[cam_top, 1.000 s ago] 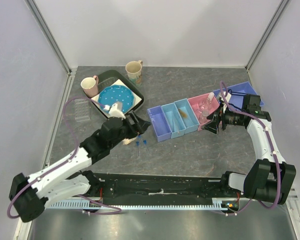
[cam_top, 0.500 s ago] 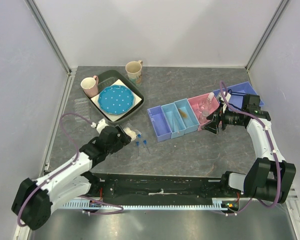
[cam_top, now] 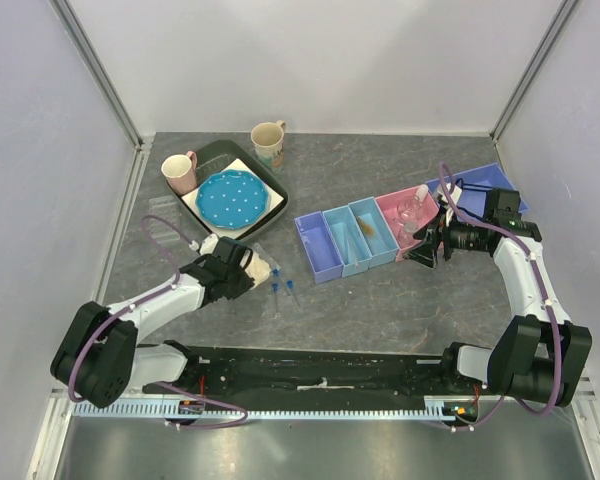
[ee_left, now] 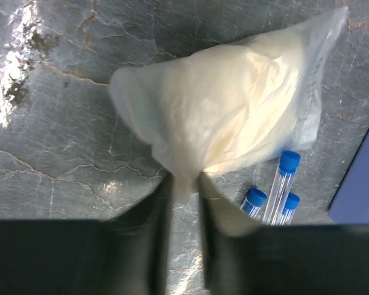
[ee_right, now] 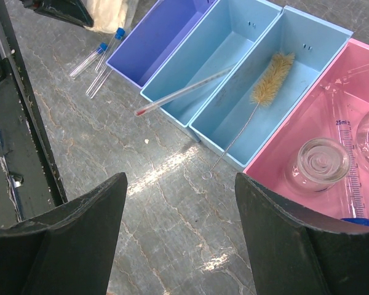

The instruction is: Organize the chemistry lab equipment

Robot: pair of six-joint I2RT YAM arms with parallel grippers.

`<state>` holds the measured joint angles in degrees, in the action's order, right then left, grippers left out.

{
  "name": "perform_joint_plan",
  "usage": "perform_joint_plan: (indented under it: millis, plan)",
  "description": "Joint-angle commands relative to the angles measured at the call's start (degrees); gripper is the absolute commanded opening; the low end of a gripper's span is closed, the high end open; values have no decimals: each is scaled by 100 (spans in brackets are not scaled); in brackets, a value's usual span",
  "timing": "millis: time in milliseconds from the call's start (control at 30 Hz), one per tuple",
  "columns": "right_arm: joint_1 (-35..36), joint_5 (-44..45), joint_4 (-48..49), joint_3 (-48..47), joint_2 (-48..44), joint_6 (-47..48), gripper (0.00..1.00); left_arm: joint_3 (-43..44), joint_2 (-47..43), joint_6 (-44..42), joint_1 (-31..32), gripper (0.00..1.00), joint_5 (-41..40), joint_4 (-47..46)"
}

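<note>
LAB TIDY-UP, PART DONE: A grey stone counter (cam_top: 380,300), walled on 3 sides, carries a dark tray (cam_top: 280,185) at back left. The tray holds a dotted blue plate (cam_top: 230,198), and 2 mugs (cam_top: 178,172) stand beside it.

A slanted row of bins crosses the middle. The purple bin (cam_top: 318,248) looks empty. Next to it, 1 light-blue bin (cam_top: 342,240) holds a thin rod (ee_right: 184,92) whose red tip overhangs the near rim. Its twin (cam_top: 372,230) holds a brush (ee_right: 270,77). The pink bin (cam_top: 398,212) holds the flask (ee_right: 320,163) and a graduated cylinder (ee_right: 350,184).

Loose on the counter just off the tray's corner lies the whitish bag (ee_left: 234,104). The left claw (ee_left: 182,181) has drawn in on 1 corner of it and appears to pinch the film. Along the bag's edge lie 3 blue-capped tubes (ee_left: 283,184), near the purple bin's wall.

The right claw (ee_right: 179,184) hangs spread and empty over bare counter in front of the bins.

By this showing the sorting is roughly half done, with the bag and the tubes left to place. Open counter lies between the bag and the arm bases. Lifting the bag risks rolling the tubes, and the overhanging rod narrows the approach to the bins.
</note>
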<state>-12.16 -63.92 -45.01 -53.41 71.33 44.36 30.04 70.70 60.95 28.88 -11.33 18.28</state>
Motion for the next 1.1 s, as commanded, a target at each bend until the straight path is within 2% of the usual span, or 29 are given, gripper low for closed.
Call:
perform_joint_plan:
  millis: [0, 100, 400, 500, 567, 667, 767, 867, 1067]
  plan:
    - [-14, -121, 45, -196, 48, 170, 78, 81, -91, 259, -111, 16, -167, 140]
    - [-14, -138, 45, -196, 56, 170, 78, -7, -442, 339, -207, 2, -334, 333]
    - [-14, -156, 37, -205, 48, 187, 79, 115, -2032, -267, -243, 2, -546, 983]
    - [-14, -165, 28, -205, 39, 178, 79, 274, -2419, -741, -252, 2, -99, 923]
    - [-14, -173, 19, -205, 30, 187, 79, 257, -2647, -1233, -243, 2, 682, 529]
    - [-14, -182, 19, -214, 30, 196, 79, 213, -2903, -1445, -243, 2, 1702, -411]
    - [-14, -182, 10, -214, 21, 196, 79, 439, -2562, -1358, -243, 2, 2441, -1150]
    - [-14, -182, 1, -214, 4, 205, 78, 939, -1685, -1243, -217, 2, 3092, -1485]
    - [-14, -103, 1, -205, -31, 222, 78, 2090, -77, -1559, 126, 2, 3190, -1232]
